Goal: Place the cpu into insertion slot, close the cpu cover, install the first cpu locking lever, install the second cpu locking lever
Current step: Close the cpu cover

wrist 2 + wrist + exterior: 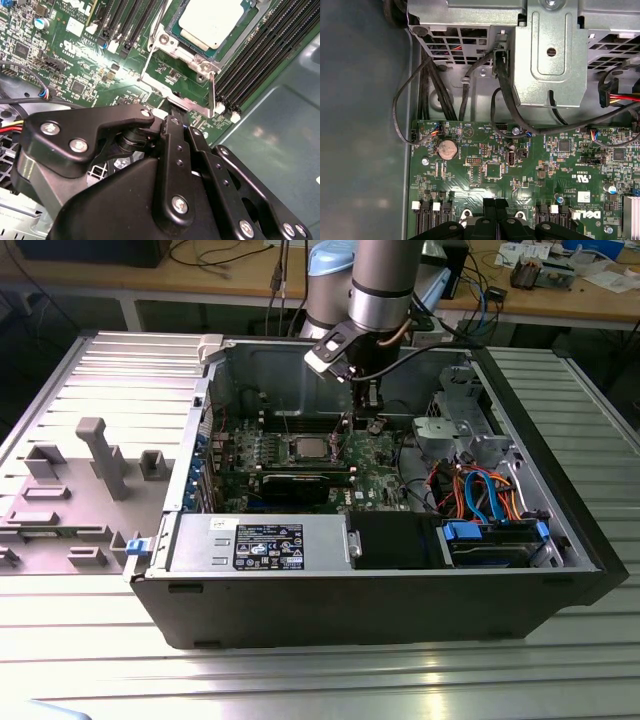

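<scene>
We see the claw [372, 416] lowered inside the open computer case [350, 610], which rests on the ribbed metal worktop [300, 680]. In both wrist views its fingers [490, 207] are pressed together at the tips with nothing visible between them. They hover just over the green circuit board [520, 165].

In the second wrist view the cpu [212, 20] lies flat in the insertion slot [176, 31]. The silvery cpu cover [167, 44] frames it. The claw tip [174, 118] is just beside that frame's corner, close to a thin metal lever [213, 92]. We cannot tell whether they touch.
</scene>
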Robot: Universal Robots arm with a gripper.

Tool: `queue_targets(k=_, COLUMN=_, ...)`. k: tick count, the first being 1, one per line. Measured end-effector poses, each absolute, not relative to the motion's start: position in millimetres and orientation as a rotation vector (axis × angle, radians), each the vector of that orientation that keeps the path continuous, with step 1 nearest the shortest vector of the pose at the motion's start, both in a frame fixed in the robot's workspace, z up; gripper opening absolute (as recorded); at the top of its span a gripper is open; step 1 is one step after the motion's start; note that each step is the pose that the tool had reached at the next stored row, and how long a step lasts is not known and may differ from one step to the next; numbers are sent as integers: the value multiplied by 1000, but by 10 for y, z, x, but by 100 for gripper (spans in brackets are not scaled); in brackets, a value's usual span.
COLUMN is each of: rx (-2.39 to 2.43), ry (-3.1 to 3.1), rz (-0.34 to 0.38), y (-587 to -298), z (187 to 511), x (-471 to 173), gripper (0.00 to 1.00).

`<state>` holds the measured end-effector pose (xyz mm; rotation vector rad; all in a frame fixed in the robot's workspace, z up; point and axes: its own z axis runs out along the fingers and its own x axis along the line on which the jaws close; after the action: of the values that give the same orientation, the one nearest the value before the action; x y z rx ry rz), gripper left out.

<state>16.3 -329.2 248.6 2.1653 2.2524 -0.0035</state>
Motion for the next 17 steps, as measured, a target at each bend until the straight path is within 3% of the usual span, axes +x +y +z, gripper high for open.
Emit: queue_targets(k=17, rx=2165, ry=2253, rz=-4, y=-3292, z=2484, x=14, gripper=11)
